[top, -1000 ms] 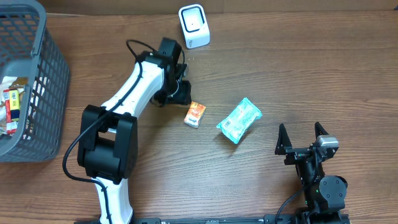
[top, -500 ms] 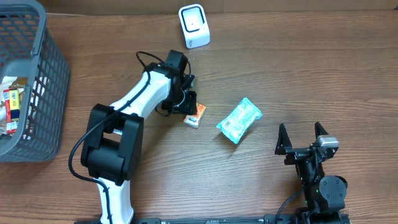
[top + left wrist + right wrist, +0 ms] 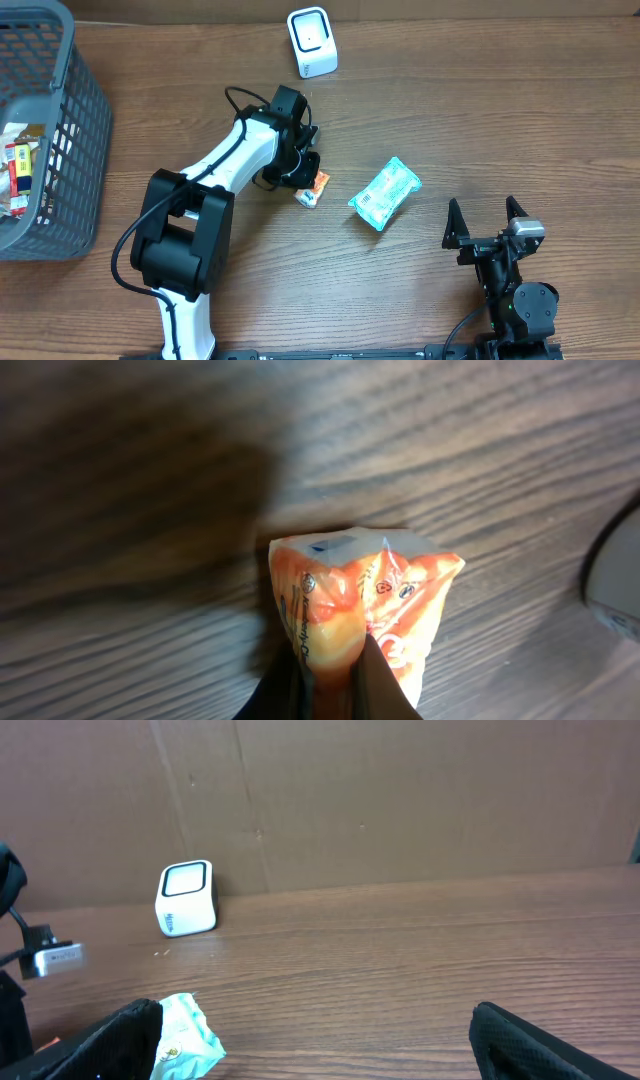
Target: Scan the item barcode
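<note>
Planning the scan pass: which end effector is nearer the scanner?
Left. The left end effector, shut on the packet, is in front of the scanner; the right end effector stands open, far off rightward.

left arm [image 3: 225,165]: white links, stretched from its base at the near edge toward mid-table, wrist tipped downward. left gripper [image 3: 308,179] clamped tight, dark fingers [image 3: 385,695] pinching one end of an orange packet [image 3: 365,600]. right arm [image 3: 515,300]: folded low over its base, near right. right gripper [image 3: 484,210] spread wide, holding nothing, fingertips pointing away from the base.
</note>
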